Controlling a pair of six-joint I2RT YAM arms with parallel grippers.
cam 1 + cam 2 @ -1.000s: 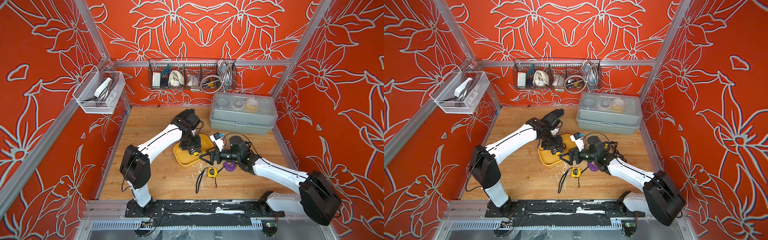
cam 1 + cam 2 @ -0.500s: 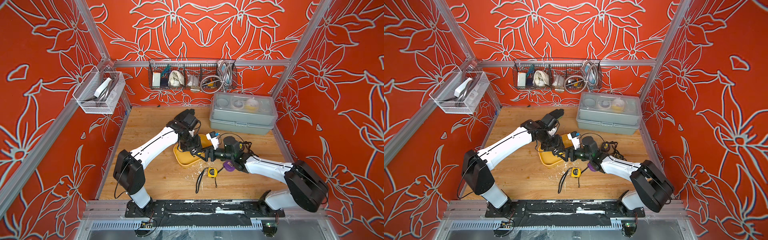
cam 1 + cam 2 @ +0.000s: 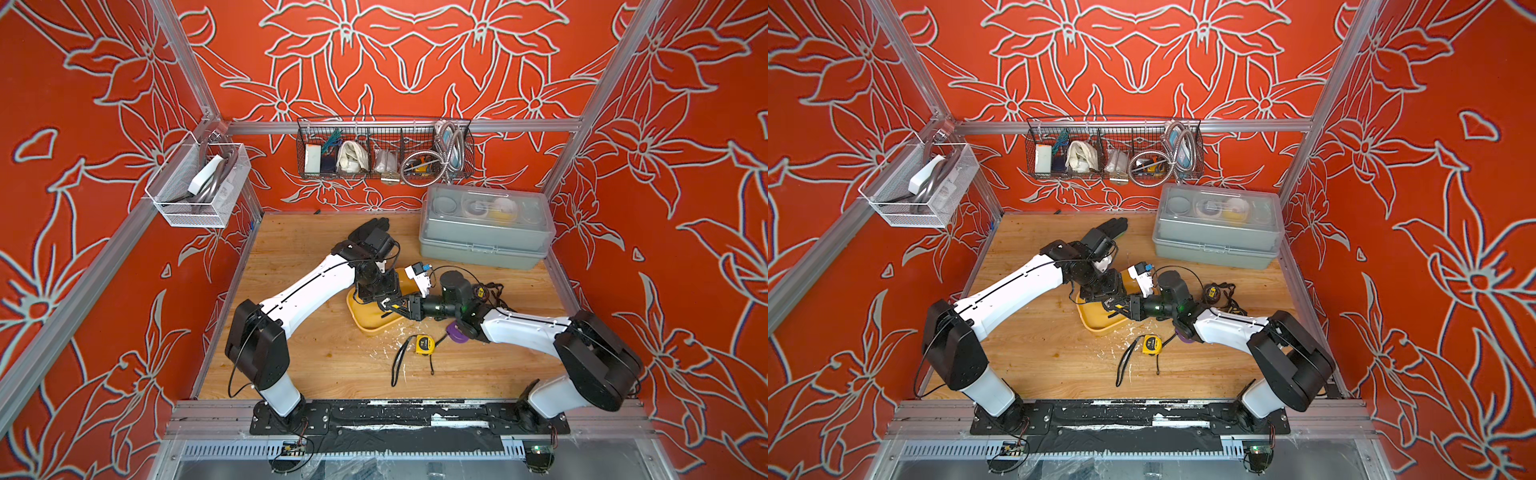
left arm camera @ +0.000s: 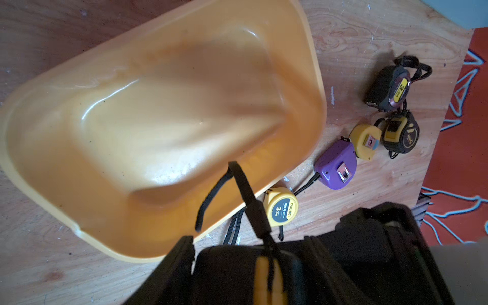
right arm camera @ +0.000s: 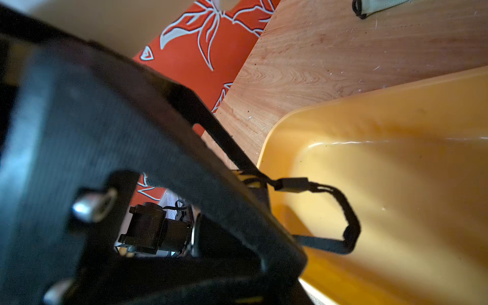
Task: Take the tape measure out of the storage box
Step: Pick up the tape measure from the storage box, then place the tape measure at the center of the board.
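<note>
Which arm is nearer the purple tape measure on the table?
Right. The right arm passes just over the purple tape measure, partly hiding it; the left arm reaches in from beyond the storage box, farther off.

Left fingers (image 3: 384, 300) pointing down, right fingers (image 3: 404, 309) alongside

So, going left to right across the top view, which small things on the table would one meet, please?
In a top view: box → yellow tape measure → purple tape measure → black tape measure. The glove and grey case overlap these, so they are left out.
</note>
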